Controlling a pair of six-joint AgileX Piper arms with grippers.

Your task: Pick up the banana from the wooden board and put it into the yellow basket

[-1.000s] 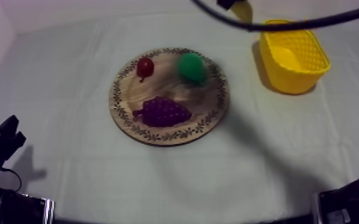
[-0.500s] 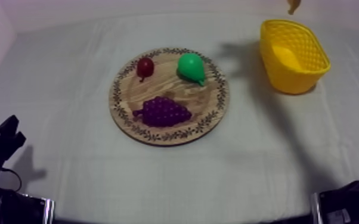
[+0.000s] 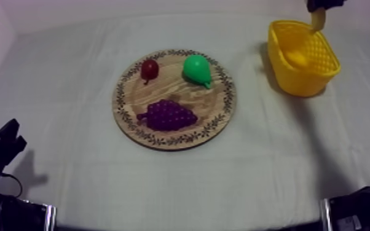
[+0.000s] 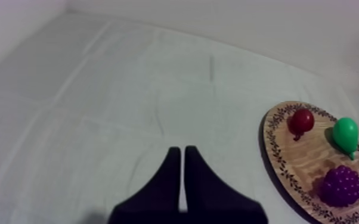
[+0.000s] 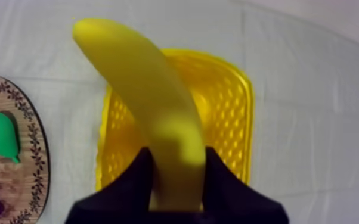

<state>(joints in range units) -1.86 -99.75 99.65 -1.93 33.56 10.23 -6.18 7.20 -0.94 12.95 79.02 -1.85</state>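
My right gripper (image 5: pixel 176 170) clamped banana (image 5: pixel 149 95), hung over basket (image 5: pixel 237 125). My left gripper (image 4: pixel 179 164) lay closed, empty, apart from board (image 4: pixel 304 159) with pear (image 4: pixel 344 132), grapes (image 4: pixel 340 184), small red fruit (image 4: pixel 302 120).

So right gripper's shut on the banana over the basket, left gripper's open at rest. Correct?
No: the left gripper is shut, fingers together as a narrow wedge in the left wrist view. The right gripper is shut on the banana over the yellow basket, as you said.
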